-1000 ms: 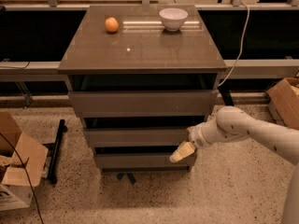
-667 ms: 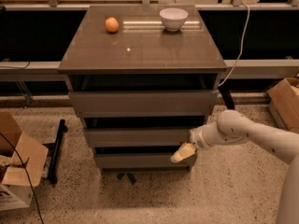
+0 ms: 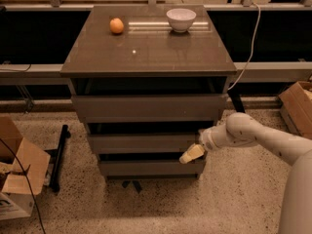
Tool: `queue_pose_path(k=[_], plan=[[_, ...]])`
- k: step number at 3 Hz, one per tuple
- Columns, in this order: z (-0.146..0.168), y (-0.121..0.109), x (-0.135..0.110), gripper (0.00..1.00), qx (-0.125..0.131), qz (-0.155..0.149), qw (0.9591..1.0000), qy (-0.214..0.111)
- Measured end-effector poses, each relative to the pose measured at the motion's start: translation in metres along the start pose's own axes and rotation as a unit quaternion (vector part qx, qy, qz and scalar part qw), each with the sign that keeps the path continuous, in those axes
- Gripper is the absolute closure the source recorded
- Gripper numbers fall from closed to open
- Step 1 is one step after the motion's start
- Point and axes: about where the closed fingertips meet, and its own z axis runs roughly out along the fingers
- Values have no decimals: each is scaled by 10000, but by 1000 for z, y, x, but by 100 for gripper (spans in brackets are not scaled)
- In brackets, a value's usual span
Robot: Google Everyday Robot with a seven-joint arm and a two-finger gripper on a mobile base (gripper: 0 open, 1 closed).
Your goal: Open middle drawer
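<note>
A grey-brown cabinet [image 3: 146, 57] with a glossy flat top stands on a speckled floor [image 3: 229, 204], seen from above and in front; three wide, shallow, handleless drawers are stacked in the cabinet's front, each with a dark gap above it. The middle drawer [image 3: 141, 143] is the centre front of the cabinet, below the top drawer [image 3: 146, 107] and above the bottom drawer [image 3: 146, 168]; how far it stands out from the cabinet cannot be told.

A white robot arm [image 3: 253, 135] reaches in from the right of the cabinet; its gripper [image 3: 191, 154], pale yellow at the tip, sits at the right end of the middle drawer's front, at its lower edge, over the gap above the bottom drawer; the claw is apart; whether it touches the front cannot be told.

On the cabinet's top, an orange [image 3: 116, 26] lies near the back left; a white bowl [image 3: 181, 19] stands upright near the back right, well apart from the orange.

A white cable [image 3: 251, 43] hangs down behind the cabinet's right side; a black bar [image 3: 57, 155] lies on the floor to the cabinet's left, with an open cardboard box [image 3: 19, 169] further left; another cardboard box [image 3: 297, 104] sits on the floor to the cabinet's right.
</note>
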Motion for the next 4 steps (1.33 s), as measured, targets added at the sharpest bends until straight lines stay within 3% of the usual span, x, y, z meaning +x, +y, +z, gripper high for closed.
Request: queue_pose_path(k=[2, 4], plan=[[44, -28, 6, 0, -235, 167, 9992, -285], [42, -28, 5, 0, -235, 167, 9992, -285]])
